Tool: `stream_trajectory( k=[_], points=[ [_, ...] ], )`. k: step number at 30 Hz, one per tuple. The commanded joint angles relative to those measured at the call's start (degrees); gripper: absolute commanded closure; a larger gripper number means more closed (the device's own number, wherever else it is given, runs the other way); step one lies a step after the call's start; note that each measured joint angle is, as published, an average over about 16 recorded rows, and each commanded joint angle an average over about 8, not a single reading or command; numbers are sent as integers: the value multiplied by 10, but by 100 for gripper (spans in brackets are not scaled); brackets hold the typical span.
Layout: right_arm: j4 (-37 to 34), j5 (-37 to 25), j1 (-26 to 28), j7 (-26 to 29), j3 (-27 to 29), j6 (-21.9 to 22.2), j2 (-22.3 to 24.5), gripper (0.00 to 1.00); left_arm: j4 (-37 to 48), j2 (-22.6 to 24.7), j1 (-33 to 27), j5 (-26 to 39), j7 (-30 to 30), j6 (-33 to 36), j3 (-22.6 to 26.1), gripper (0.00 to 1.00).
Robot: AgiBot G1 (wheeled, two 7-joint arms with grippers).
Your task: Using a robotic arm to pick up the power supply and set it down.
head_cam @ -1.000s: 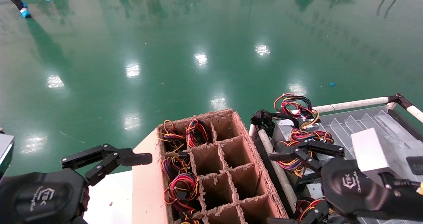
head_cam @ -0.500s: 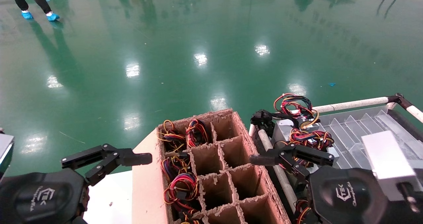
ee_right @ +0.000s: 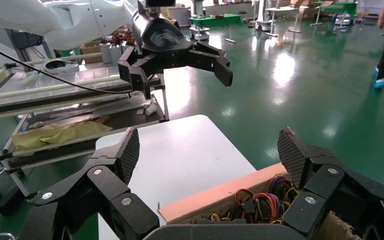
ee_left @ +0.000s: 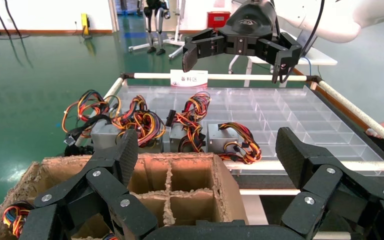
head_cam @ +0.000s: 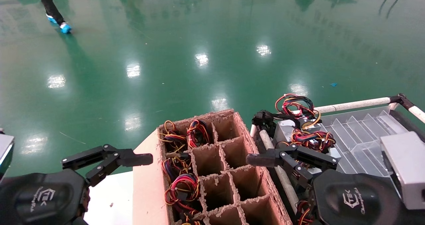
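Note:
Several power supplies [ee_left: 222, 140] [head_cam: 285, 128], silver boxes with red, yellow and black wire loops, sit along the near edge of a clear divided tray [ee_left: 290, 107]. More wire bundles [head_cam: 182, 185] fill the left cells of a brown cardboard divider box [head_cam: 245, 132]. My right gripper [ee_right: 211, 155] is open and empty, one of its fingers [head_cam: 262, 159] hovering over the box's right edge beside the tray. It also shows from the left wrist view as the right gripper [ee_left: 236, 62] above the tray. My left gripper [ee_left: 207, 150] hangs open and empty to the left of the box.
A white tabletop [head_cam: 109, 195] lies under the left gripper, left of the box. White pipe rails [head_cam: 352, 105] frame the tray. Green glossy floor stretches beyond. A person's foot in a blue cover [head_cam: 64, 27] is far off at the upper left.
My right gripper has moved left, from above the tray's power supplies to the box's right edge, still open and empty. The left arm has not moved. The far person walked right.

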Motion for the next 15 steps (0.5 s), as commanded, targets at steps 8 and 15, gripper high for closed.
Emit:
stream_trajectory(
  k=[8,15],
  points=[
    [1,1,-2,0,1,0,-1,0,0,0,0,0,0,0,0,0],
    [1,2,-3,0,2,0,-1,0,0,0,0,0,0,0,0,0]
  ],
)
